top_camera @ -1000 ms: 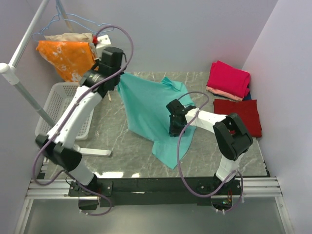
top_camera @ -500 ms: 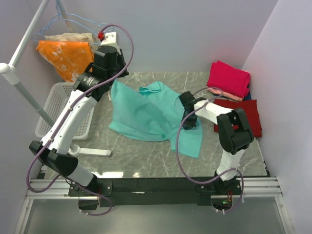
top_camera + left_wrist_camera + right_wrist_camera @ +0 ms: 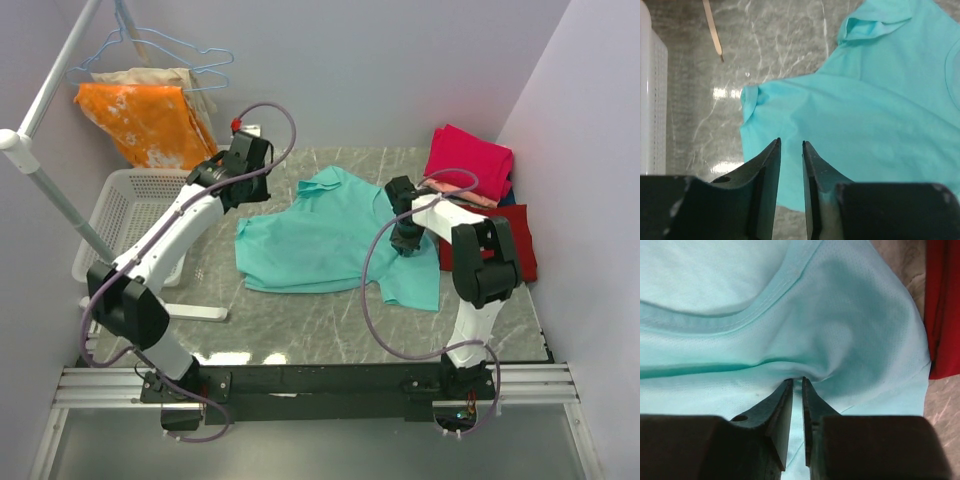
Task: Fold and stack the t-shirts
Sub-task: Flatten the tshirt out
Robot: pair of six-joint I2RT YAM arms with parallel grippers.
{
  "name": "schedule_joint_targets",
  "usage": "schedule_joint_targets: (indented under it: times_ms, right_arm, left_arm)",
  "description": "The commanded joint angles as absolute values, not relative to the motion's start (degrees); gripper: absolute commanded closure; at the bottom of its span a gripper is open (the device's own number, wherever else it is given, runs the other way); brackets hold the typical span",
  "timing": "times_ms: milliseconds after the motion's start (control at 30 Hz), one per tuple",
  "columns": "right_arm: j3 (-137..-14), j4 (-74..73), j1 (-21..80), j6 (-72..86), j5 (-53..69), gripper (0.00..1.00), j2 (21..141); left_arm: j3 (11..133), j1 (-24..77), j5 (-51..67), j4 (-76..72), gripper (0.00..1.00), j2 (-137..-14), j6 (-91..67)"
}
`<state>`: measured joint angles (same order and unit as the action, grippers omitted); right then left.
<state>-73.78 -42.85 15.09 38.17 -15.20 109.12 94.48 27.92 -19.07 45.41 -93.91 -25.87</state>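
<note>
Your teal t-shirt (image 3: 320,240) lies spread flat mid-desk (image 3: 300,320). Your left gripper (image 3: 791,145) hangs over its edge, jaws slightly apart and empty. Your right gripper (image 3: 796,381) is clamped on a pucker of it, beside the dark red t-shirt (image 3: 500,240).

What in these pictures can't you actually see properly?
- Top view: the salmon t-shirt shows only an edge under the magenta-pink t-shirt.
- Top view: the dark red t-shirt is partly covered by the right arm.
- Right wrist view: whether the right gripper pinches the teal t-shirt; cloth puckers at its tips, hiding contact.
- Left wrist view: the tan stick is cut off by the top edge.
</note>
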Motion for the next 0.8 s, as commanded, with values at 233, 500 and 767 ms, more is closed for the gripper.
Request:
schedule_joint_targets:
  times_ms: [233,500,767]
  right_arm:
    - [-75.9,-39.8,26.9,35.5,-20.5,0.68,92.9]
    - [-75.4,-37.8,33.8,35.6,-14.6,0.67,92.4]
    - [-75.4,-38.0,36.0,36.6,-15.1,0.67,92.2]
  left_arm:
    - [76.0,27.9,-6.4,43.6,0.68,-87.5,-31.3]
    - [74.7,27.8,-6.7,40.5,0.69,-94.4,-32.4]
    - [79.4,27.2,-11.9,42.9,0.73,-108.7,-33.5]
